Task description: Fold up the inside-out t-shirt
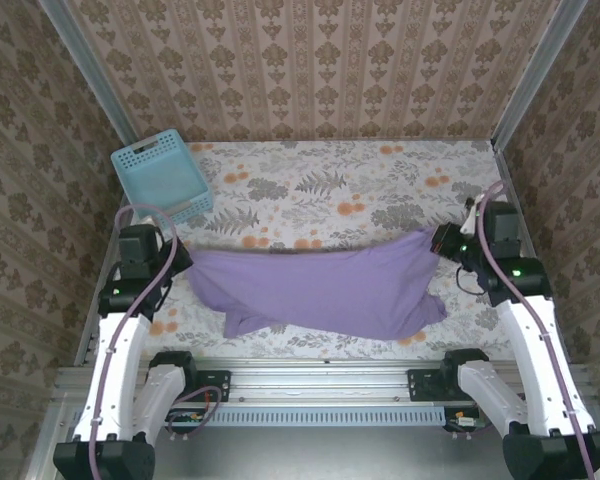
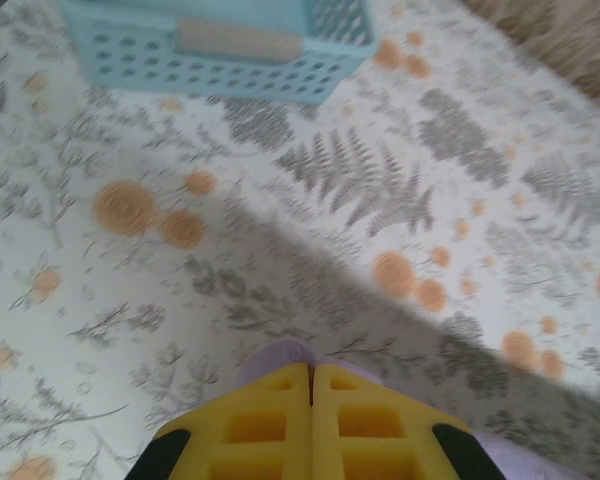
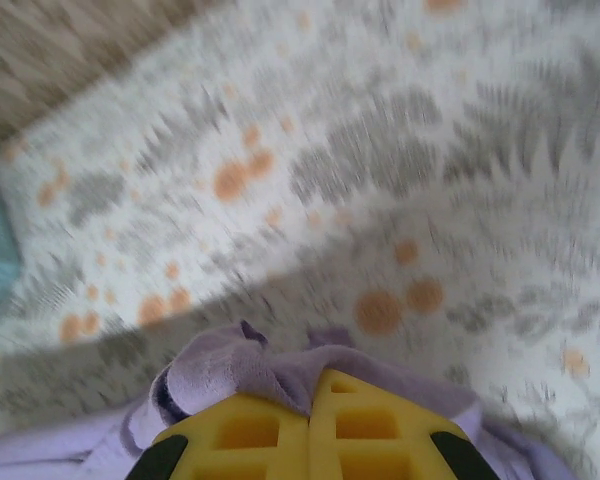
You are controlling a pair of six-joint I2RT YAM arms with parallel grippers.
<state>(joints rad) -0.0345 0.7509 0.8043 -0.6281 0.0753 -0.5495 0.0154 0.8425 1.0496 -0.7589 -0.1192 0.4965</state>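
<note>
Overhead camera first: I see the t-shirt hung in a sagging band across the near half of the floral table. Its left end is at the left gripper and its right end at the right gripper. The blue basket sits at the far left corner, apart from the cloth. From the left wrist, the left gripper has its yellow jaws pressed together on a small fold of lavender cloth at their tip, with the basket's lattice wall across the top. From the right wrist, blurred, the right gripper is likewise closed, with a thicker bunch of the fabric gathered over its tip.
</note>
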